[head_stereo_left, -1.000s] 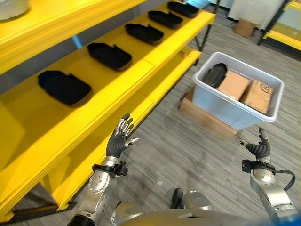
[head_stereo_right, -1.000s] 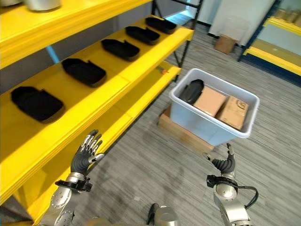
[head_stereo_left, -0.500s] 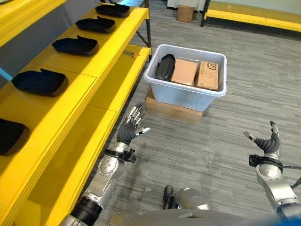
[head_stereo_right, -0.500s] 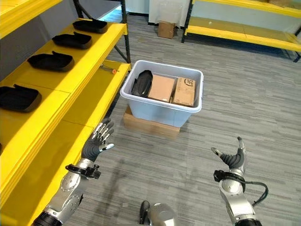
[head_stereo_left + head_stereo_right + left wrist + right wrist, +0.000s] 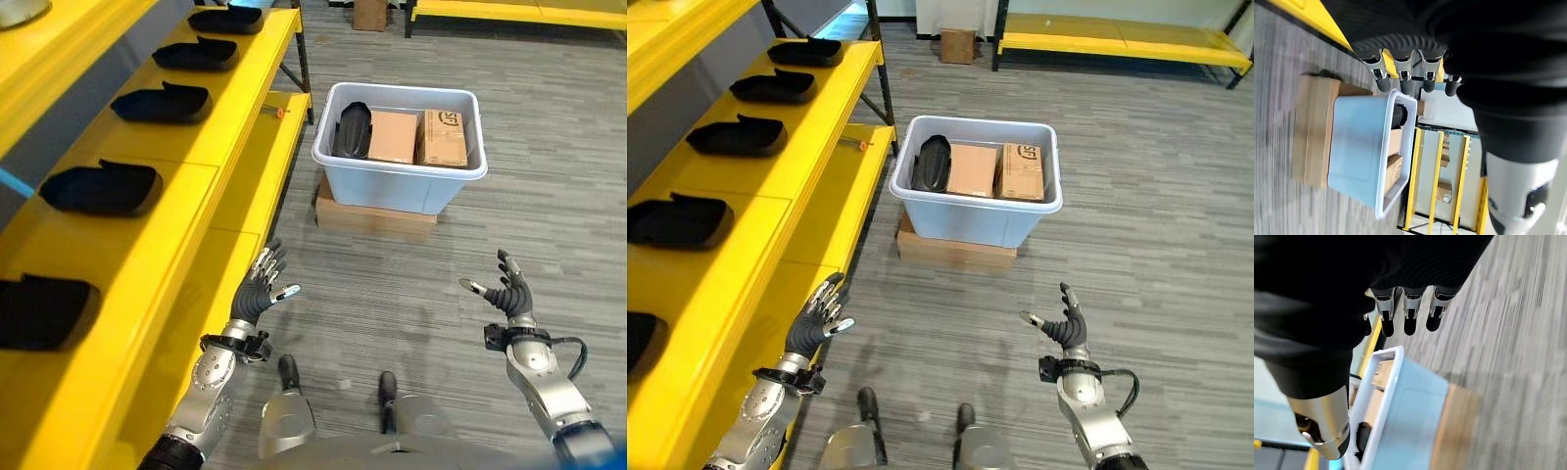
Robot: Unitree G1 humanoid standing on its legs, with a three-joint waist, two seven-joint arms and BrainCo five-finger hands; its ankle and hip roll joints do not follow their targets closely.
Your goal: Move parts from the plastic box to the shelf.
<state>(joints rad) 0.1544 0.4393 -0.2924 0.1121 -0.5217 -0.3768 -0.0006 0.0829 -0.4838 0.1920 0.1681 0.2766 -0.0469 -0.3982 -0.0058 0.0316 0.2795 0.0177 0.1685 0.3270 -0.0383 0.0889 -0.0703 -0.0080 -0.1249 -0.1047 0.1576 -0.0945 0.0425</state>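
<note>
Yellow shelf (image 5: 176, 211) at nine o'clock, black parts (image 5: 162, 102) already lined along it. Left hand (image 5: 258, 296) at seven o'clock – fingers spread, empty. Plastic box (image 5: 400, 186) at twelve o'clock, one black part (image 5: 352, 130) left inside beside cardboard boxes (image 5: 418, 137). Right hand (image 5: 506, 294) at four o'clock – spread, empty.

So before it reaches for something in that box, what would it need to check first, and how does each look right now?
1. Left hand free: ok, fingers straight, holding nothing.
2. Right hand free: ok, fingers spread, holding nothing.
3. Part left in the box: ok, one black part stands at its shelf-side end, beside two cardboard cartons.
4. Box within reach: not ok, both hands hang well short of it, over bare floor.
5. Room on the shelf: ok, black parts sit in a row with yellow gaps between them.
6. How firmly the part is wedged against the cartons: cannot tell.
</note>
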